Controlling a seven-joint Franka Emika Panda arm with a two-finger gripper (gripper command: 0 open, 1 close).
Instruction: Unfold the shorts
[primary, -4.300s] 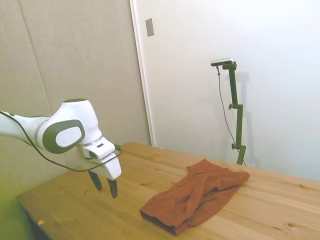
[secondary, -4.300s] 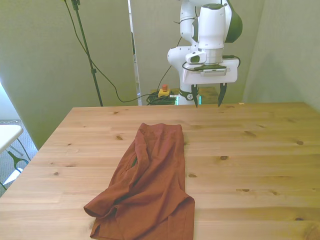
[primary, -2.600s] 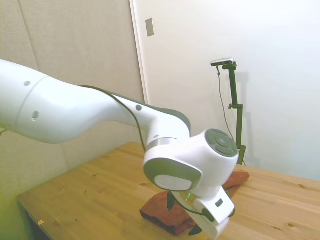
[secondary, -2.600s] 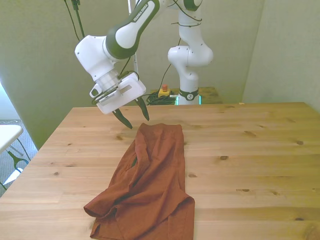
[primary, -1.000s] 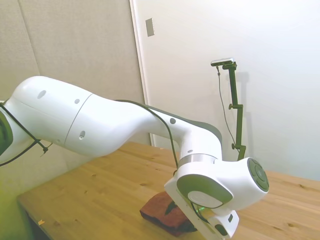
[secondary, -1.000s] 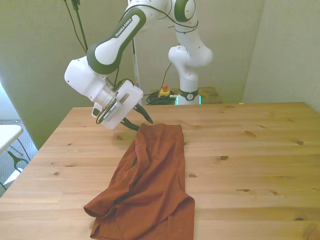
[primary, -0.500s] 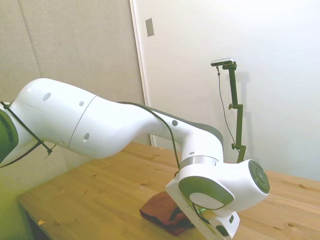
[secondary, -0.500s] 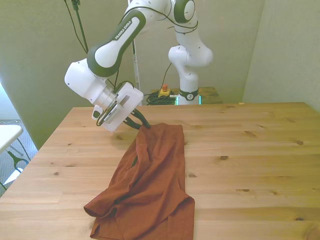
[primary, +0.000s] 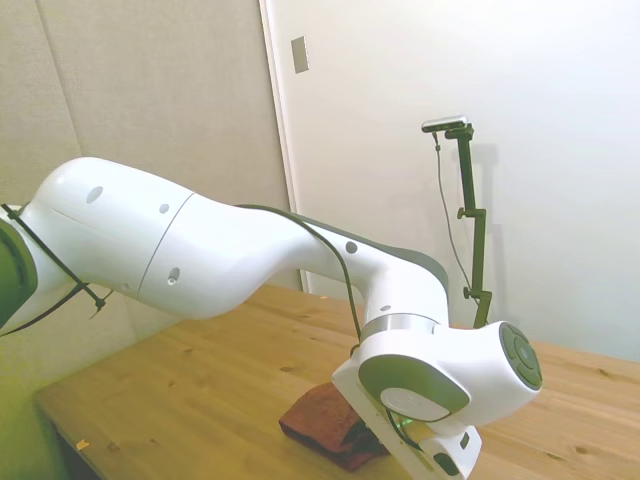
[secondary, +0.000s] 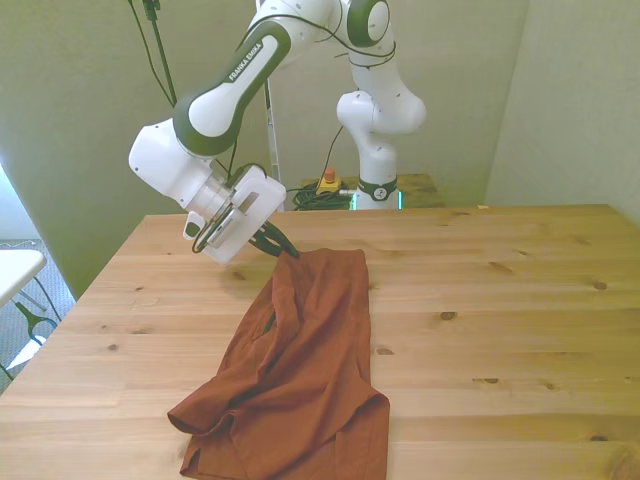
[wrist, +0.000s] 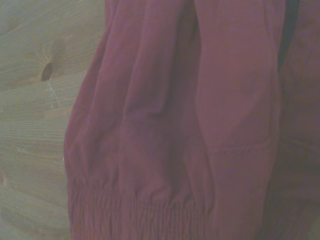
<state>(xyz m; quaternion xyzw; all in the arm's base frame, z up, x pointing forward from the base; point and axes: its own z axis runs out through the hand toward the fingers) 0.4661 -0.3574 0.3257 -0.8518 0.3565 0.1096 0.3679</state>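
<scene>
We see the end effector (secondary: 283, 246) has just pinched shut on the shorts' (secondary: 305, 355) nearest corner, so lifting can begin.

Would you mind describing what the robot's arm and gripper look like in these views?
The arm is glossy white with rounded segments and dark grey bands at the joints; white lettering runs along one link in the front view. A thin black cable loops along it. The gripper has a flat white body with dark, slim, tapering fingers.
</scene>
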